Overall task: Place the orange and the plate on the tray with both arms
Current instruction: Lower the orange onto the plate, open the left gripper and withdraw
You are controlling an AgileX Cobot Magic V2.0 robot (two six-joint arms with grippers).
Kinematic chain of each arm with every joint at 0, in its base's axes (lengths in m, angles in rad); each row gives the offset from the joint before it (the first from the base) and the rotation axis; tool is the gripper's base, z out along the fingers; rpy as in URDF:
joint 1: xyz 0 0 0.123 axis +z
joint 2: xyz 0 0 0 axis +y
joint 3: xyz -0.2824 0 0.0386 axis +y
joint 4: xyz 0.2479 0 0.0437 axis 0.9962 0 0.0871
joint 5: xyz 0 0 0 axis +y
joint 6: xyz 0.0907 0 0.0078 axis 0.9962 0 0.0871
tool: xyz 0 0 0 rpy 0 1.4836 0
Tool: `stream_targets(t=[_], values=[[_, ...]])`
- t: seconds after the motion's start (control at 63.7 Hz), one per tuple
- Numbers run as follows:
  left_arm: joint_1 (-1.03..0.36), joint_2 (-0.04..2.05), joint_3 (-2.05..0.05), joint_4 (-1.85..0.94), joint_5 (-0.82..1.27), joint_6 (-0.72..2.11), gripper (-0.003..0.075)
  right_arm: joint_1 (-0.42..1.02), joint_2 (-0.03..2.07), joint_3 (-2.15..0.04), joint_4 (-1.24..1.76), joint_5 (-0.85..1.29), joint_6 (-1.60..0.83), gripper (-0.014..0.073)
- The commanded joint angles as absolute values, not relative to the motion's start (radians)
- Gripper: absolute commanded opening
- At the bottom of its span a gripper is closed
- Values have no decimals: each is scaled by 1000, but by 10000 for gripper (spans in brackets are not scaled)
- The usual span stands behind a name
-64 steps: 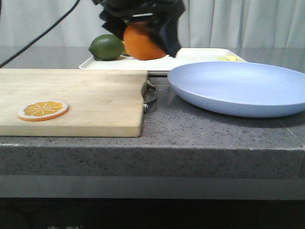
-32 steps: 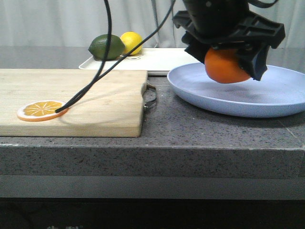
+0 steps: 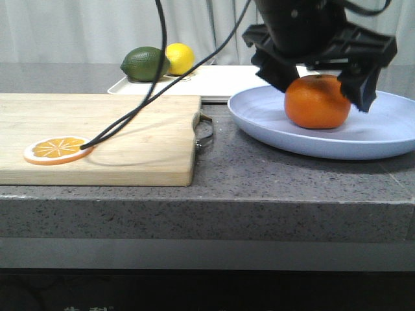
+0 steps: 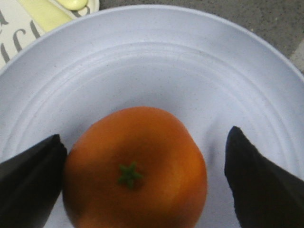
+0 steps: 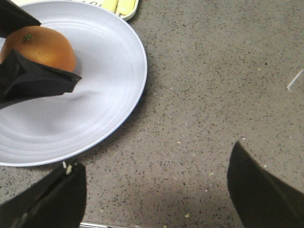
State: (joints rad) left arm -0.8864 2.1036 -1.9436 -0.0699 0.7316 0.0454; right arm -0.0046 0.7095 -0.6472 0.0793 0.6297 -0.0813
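The orange rests on the pale blue plate, which lies on the counter at the right. My left gripper hangs over it, open. In the left wrist view the orange sits between the fingers of the left gripper: one finger lies against its side and the other stands clear of it over the plate. The cream tray lies behind the plate. My right gripper is open over bare counter beside the plate, where the orange also shows.
A wooden cutting board with an orange slice fills the left side, and a black cable runs over it. A lime and a lemon sit on the tray's left end. Yellow pieces lie on its right end.
The left gripper carried the orange from in front of the tray to the right, lowered it onto the plate and opened its jaws. The orange now rests on the plate.
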Motion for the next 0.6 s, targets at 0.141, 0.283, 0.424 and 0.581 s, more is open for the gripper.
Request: stream_targets(t=[0.141, 0.283, 0.424, 0.581], values=[[-893, 1831, -1891, -91, 699, 0, 635, -8, 713, -680, 80, 570, -90, 612], [-891, 1680, -1738, -72, 648, 0, 607, -8, 713, -680, 80, 570, -89, 612], [-880, 1496, -1527, -46, 602, 0, 600, -8, 713, -680, 83, 574, -90, 612], [-880, 1296, -1317, 0, 602, 0, 600, -9, 713, -680, 112, 594, -78, 612]])
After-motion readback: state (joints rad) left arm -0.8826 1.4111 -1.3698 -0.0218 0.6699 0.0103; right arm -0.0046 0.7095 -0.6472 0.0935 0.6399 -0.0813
